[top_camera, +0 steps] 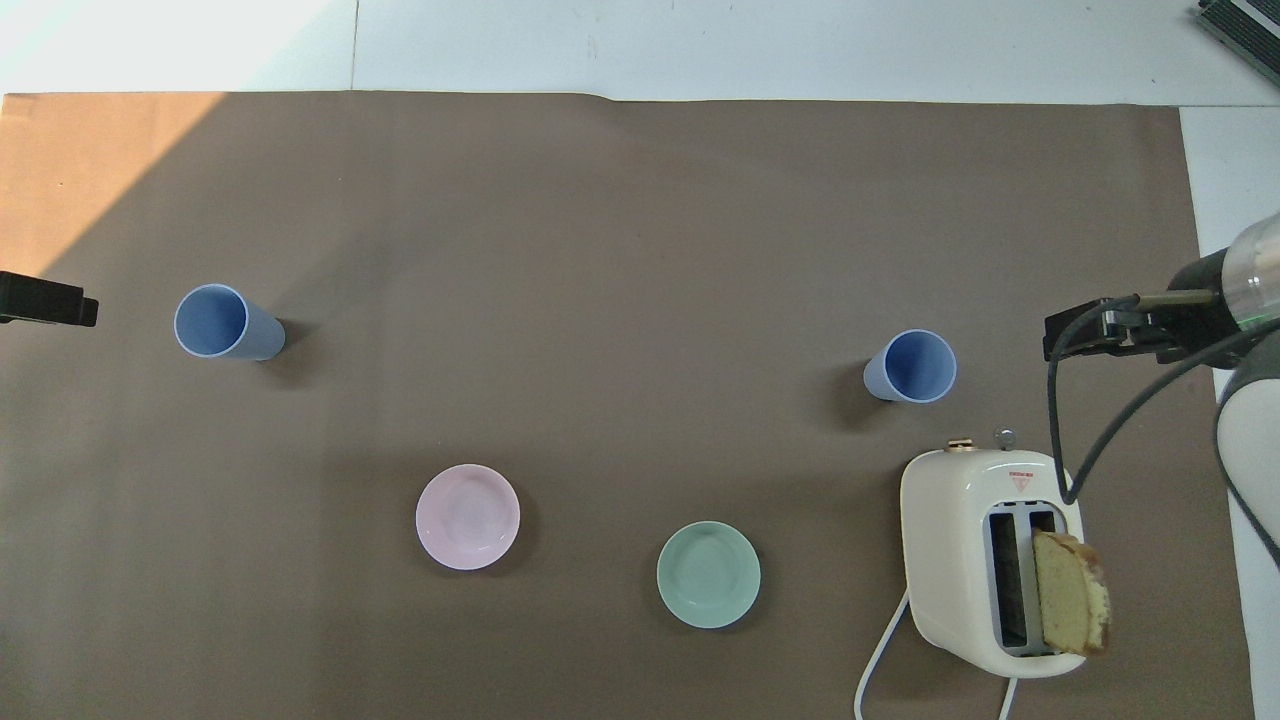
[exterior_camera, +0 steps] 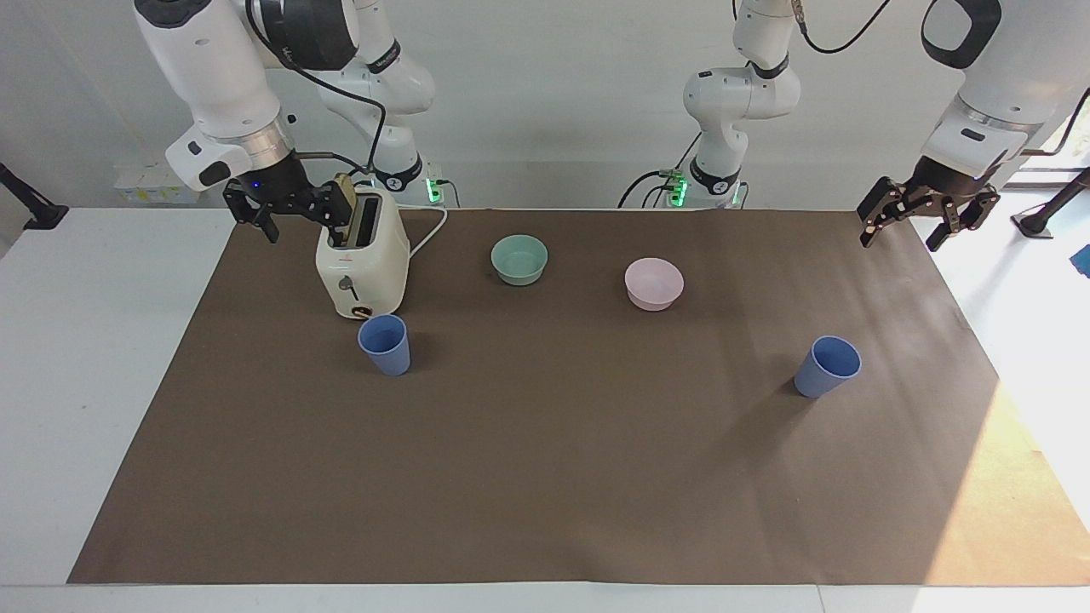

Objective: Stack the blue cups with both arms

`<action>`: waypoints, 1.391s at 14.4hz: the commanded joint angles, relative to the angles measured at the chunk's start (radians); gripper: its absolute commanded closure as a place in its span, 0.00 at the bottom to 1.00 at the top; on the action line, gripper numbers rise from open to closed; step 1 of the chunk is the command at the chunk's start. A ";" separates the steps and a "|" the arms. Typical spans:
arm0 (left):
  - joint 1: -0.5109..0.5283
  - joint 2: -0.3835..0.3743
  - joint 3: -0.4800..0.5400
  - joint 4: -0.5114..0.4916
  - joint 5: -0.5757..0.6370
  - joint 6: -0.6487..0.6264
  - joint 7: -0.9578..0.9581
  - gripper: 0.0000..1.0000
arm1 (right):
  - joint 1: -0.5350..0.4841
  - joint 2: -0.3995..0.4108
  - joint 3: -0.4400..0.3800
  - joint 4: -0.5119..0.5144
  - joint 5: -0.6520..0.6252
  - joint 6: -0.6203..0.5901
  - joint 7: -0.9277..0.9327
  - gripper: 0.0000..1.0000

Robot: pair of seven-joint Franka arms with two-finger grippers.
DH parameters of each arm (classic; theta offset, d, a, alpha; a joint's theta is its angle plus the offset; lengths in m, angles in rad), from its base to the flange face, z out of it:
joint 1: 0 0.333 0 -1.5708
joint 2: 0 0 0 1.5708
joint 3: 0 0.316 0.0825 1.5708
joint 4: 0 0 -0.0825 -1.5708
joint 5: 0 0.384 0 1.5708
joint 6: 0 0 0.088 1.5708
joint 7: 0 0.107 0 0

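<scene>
- Two matte periwinkle-blue tapered plastic cups stand upright and well apart on the brown-covered table (exterior_camera: 545, 477): one cup (exterior_camera: 384, 344) just beside the cream toaster (exterior_camera: 361, 266), the other cup (exterior_camera: 828, 366) toward the left arm's end.
- The right tool (exterior_camera: 285, 208) hangs spread wide and empty beside the toaster; sweeping down toward the near cup could knock the toaster or its bread slice (top_camera: 1070, 593).
- The left tool (exterior_camera: 926, 214), wide and empty, is raised over the table's edge; a skewed grip could tip its light cup.
</scene>
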 commanded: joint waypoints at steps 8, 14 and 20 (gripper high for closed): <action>0.070 0.130 -0.003 -0.164 -0.039 0.350 0.103 0.00 | -0.002 0.003 -0.003 0.006 0.017 -0.004 0.016 0.00; 0.073 0.199 -0.003 -0.280 -0.078 0.495 0.106 0.08 | -0.002 0.003 -0.003 0.006 0.017 -0.004 0.016 0.00; 0.073 0.260 -0.003 -0.304 -0.149 0.558 0.106 0.75 | -0.002 0.003 -0.003 0.006 0.017 -0.004 0.015 0.00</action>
